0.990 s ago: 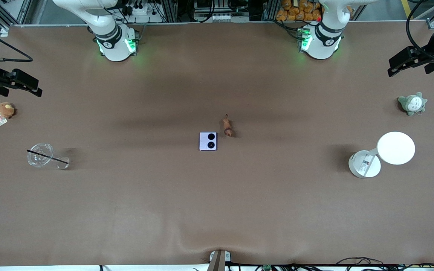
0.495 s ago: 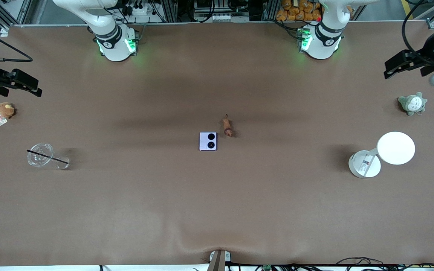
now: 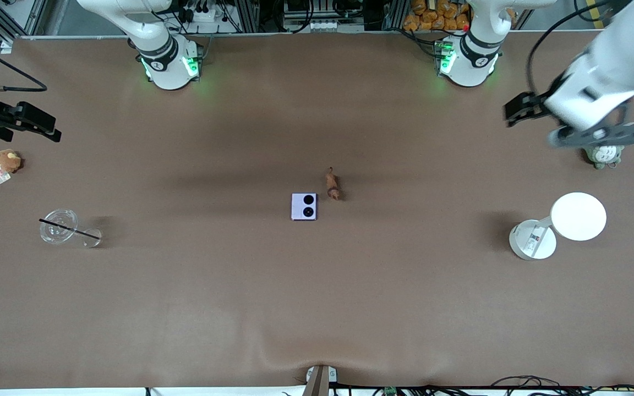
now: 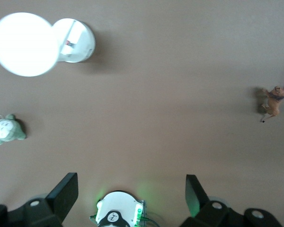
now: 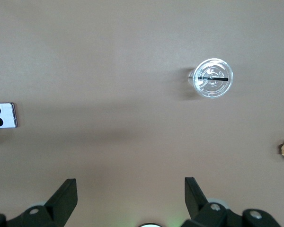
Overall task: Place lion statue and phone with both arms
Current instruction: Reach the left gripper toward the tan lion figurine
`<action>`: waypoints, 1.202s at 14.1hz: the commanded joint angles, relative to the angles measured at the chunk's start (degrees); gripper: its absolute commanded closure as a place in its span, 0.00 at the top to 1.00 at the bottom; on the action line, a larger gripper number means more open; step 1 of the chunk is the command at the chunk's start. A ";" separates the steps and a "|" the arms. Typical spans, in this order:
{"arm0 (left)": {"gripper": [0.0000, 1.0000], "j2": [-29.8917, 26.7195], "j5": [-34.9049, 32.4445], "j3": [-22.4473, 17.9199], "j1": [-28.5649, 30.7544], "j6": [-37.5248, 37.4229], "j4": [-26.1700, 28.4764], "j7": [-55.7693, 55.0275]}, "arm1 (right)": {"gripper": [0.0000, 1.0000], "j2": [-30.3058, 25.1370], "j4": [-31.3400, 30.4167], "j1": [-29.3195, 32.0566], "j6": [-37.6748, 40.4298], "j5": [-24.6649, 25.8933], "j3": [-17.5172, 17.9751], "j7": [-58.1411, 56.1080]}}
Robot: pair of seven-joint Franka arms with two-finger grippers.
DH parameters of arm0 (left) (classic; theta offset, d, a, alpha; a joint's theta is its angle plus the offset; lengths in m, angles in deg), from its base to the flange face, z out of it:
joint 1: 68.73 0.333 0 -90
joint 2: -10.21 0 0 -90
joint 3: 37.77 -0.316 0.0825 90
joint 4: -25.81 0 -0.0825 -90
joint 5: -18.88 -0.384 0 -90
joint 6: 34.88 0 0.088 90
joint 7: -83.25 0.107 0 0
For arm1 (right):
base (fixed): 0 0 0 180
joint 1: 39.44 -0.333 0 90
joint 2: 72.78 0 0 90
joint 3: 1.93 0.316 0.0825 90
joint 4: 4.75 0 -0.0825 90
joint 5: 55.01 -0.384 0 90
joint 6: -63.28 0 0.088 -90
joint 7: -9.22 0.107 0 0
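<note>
The lion statue (image 3: 332, 185), a tiny orange-brown figurine, lies at the table's middle; it also shows in the left wrist view (image 4: 272, 102). The pale lavender phone (image 3: 304, 206) with two black camera circles lies beside it, slightly nearer the front camera, and shows in the right wrist view (image 5: 4, 115). My left gripper (image 3: 519, 110) is open and empty, up in the air over bare table at the left arm's end (image 4: 131, 194). My right gripper (image 3: 39, 125) is open and empty, waiting high at the right arm's end (image 5: 131, 194).
A grey-green plush (image 3: 603, 154) and a white lamp with a round head and a round base lie at the left arm's end. A brown plush with a tag (image 3: 6, 163) and a clear cup with a black straw (image 3: 63, 227) lie at the right arm's end.
My left arm has swung in from the table's end toward the middle, its gripper now closer to the lion statue. The right arm has not moved.
</note>
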 commanded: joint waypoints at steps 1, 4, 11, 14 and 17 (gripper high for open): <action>1.00 3.86 -0.09 1.26 -2.78 1.61 -0.97 -3.95 | 1.00 0.78 1.25 1.35 0.31 -3.03 0.73 0.76; 1.00 6.85 -0.09 1.35 -7.17 3.80 0.16 -7.81 | 1.00 1.13 1.25 1.52 0.22 -4.10 0.73 0.50; 1.00 10.63 -0.70 1.35 -14.82 14.79 7.82 -16.78 | 1.00 3.15 1.25 1.26 -2.93 -3.58 0.73 -0.03; 1.00 15.02 -0.35 1.43 -16.50 19.78 7.29 -22.22 | 1.00 3.68 1.25 0.91 -5.57 -3.84 0.82 -0.03; 1.00 19.33 -0.44 1.35 -20.97 24.09 7.20 -28.72 | 1.00 5.08 1.25 -1.10 -10.22 -3.93 1.00 -0.21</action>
